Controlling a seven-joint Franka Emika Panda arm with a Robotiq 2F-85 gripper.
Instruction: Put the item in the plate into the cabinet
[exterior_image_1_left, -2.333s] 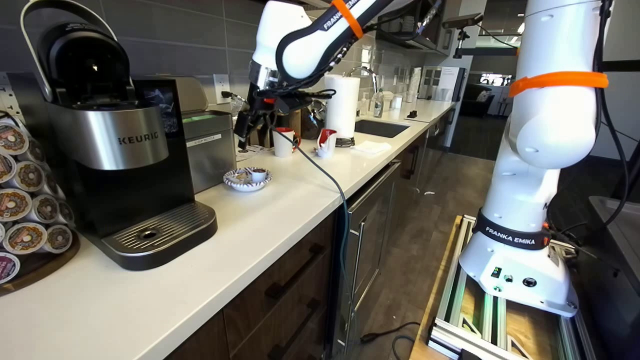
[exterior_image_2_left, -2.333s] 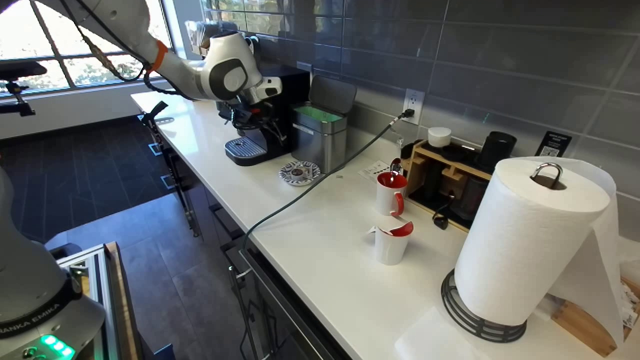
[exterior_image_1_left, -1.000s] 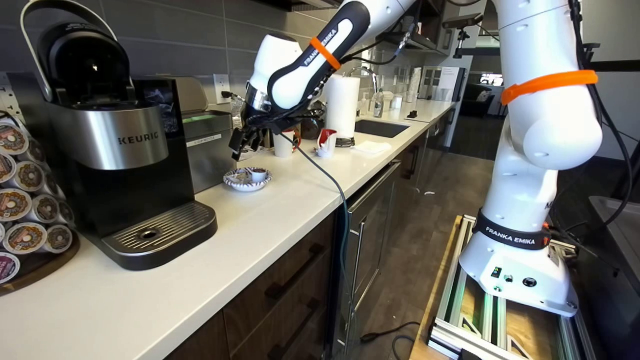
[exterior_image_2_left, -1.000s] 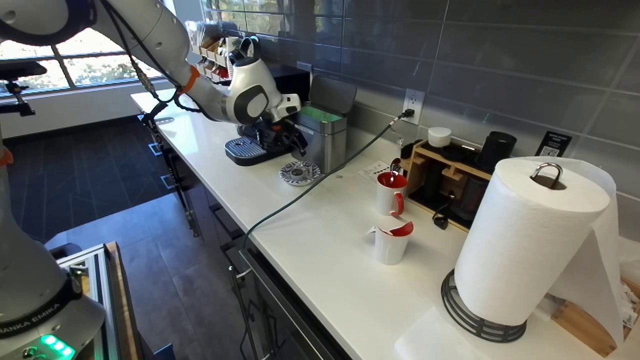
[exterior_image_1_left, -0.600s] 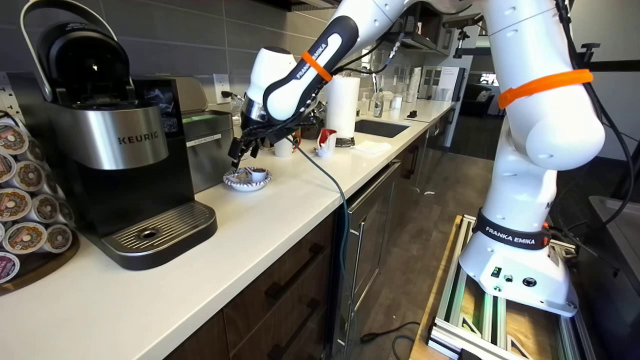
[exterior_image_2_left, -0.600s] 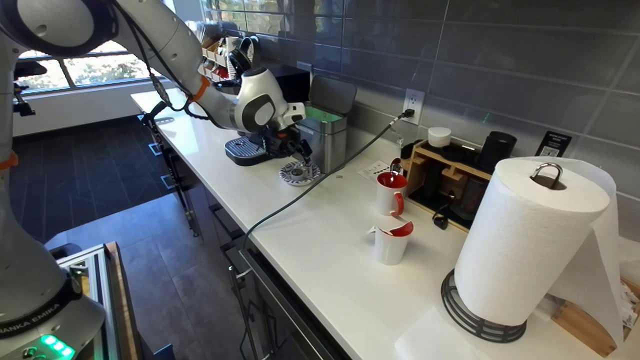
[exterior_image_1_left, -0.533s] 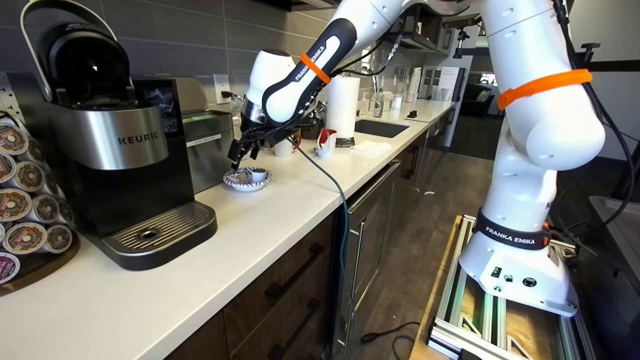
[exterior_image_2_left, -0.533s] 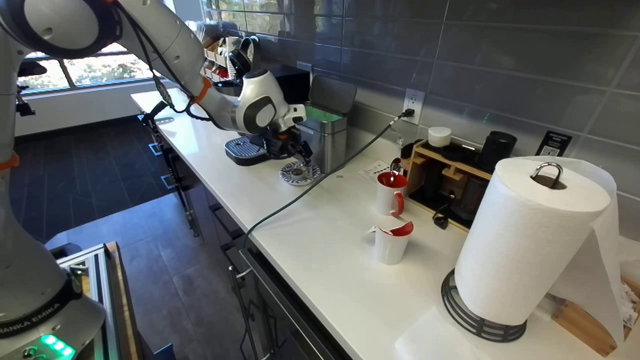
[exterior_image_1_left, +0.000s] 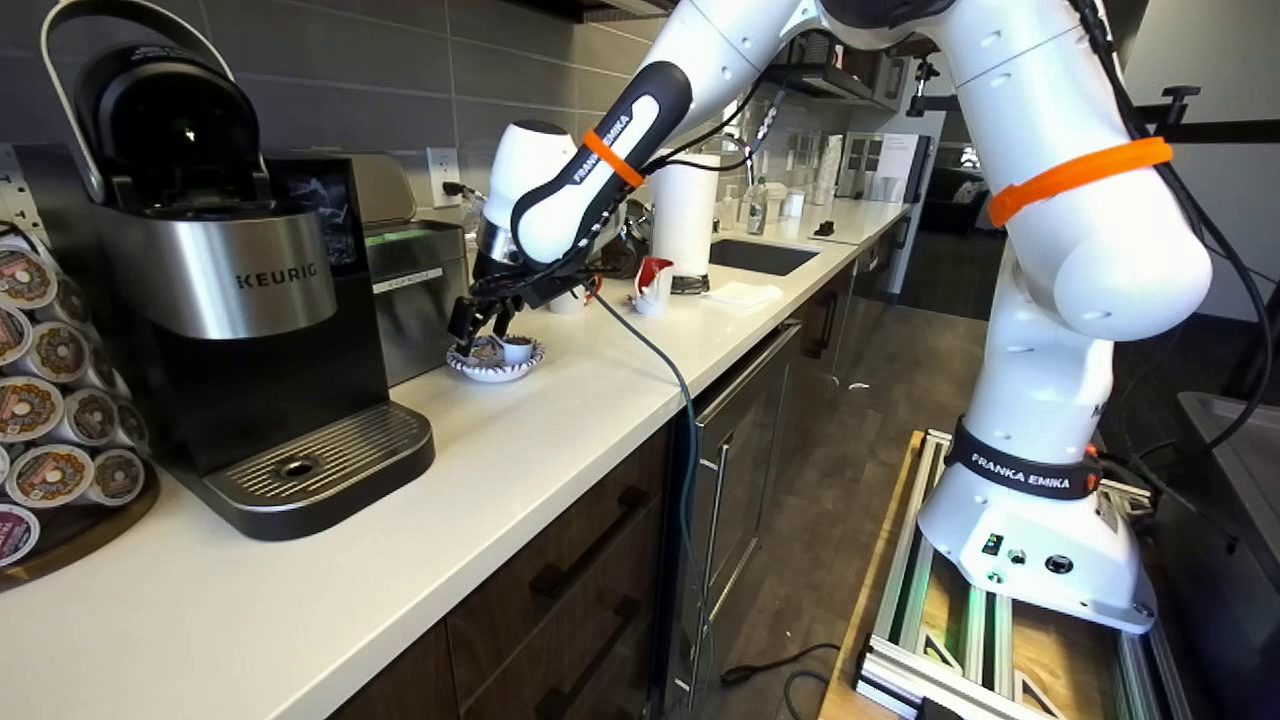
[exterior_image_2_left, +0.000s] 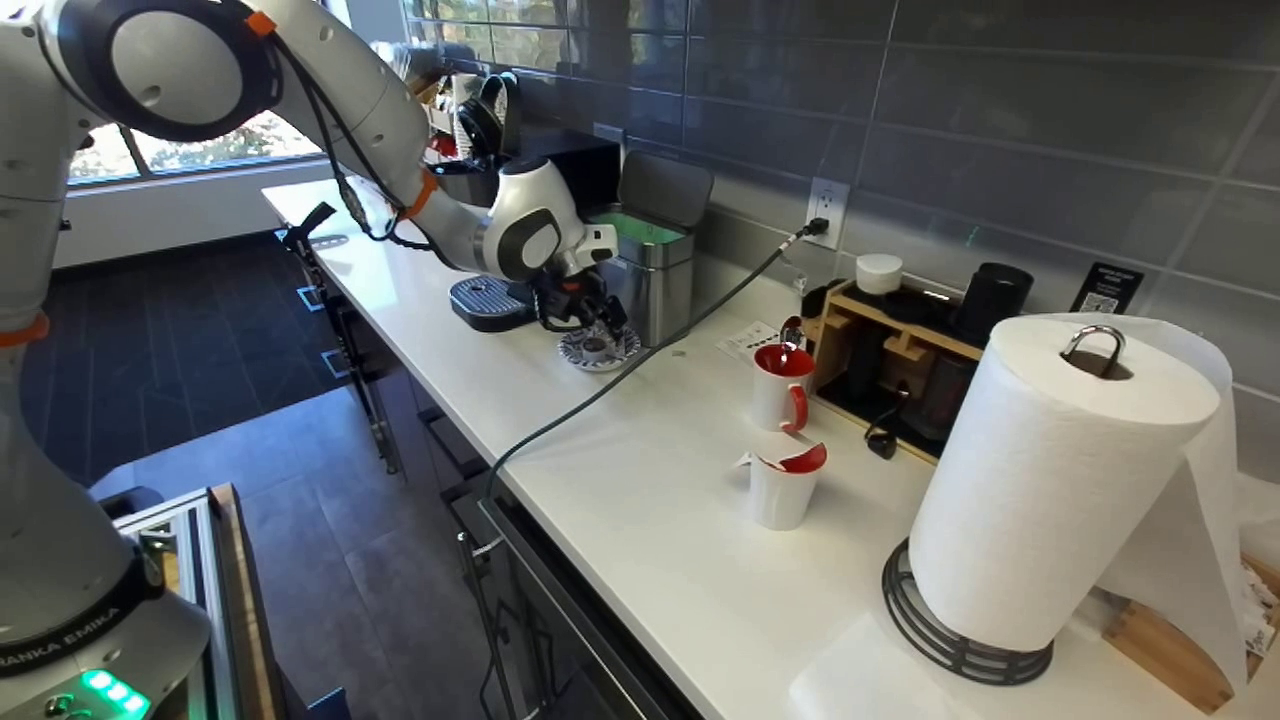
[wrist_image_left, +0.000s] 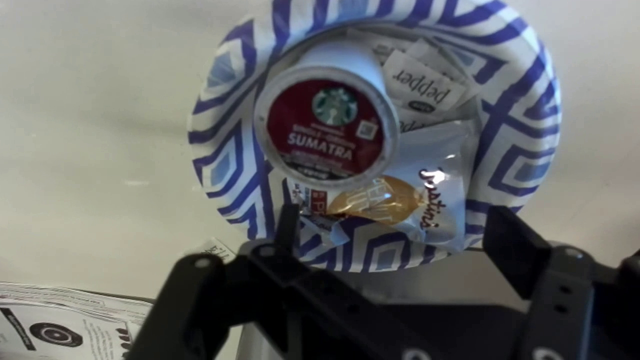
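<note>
Gripper (wrist_image_left: 393, 221) spread wide over plate (wrist_image_left: 525, 165), nothing in grip; contact unclear. Plate round, blue-patterned, on smooth pale counter (wrist_image_left: 100, 130); holds maroon-lidded tapered coffee pod (wrist_image_left: 325, 130), glossy snack wrapper (wrist_image_left: 422, 165), flat pepper packets (wrist_image_left: 422, 82).

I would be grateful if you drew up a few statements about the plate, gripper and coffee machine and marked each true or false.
1. The Sumatra pod and a pepper packet are in the plate. True.
2. The Sumatra pod is face-down. False: its printed face shows in the wrist view.
3. The gripper is open. True.
4. The coffee machine has its top raised. True.
5. The gripper holds the plate. False: the plate rests on the counter.
</note>
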